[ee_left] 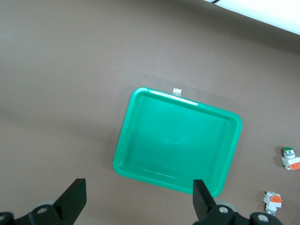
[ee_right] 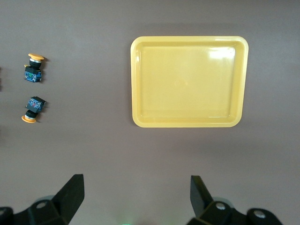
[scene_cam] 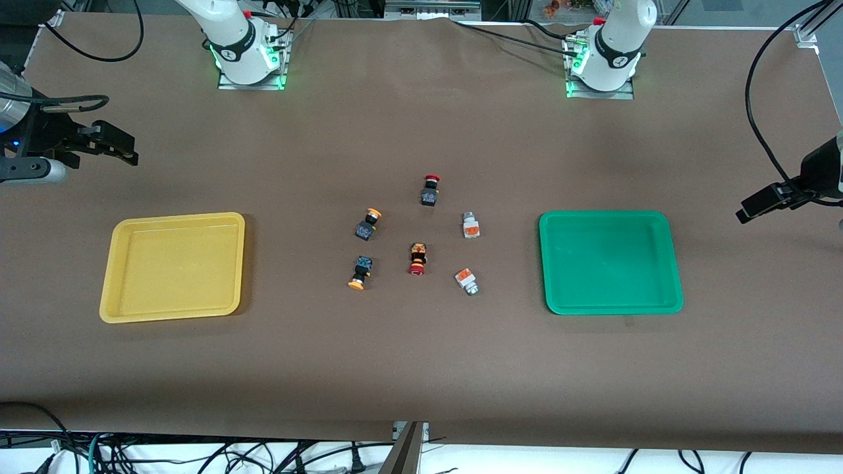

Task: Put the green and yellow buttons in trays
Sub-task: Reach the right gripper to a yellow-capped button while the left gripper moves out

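Two yellow-capped buttons and two white-and-silver buttons with orange blocks lie mid-table. They lie between the empty yellow tray and the empty green tray. My right gripper is open and empty, over bare table beside the yellow tray. My left gripper is open and empty, over bare table beside the green tray. The right wrist view shows the yellow-capped buttons, the left wrist view the white ones.
Two red-capped black buttons lie among the others. The arm bases stand along the table's edge farthest from the front camera. Cables hang past the table's corners.
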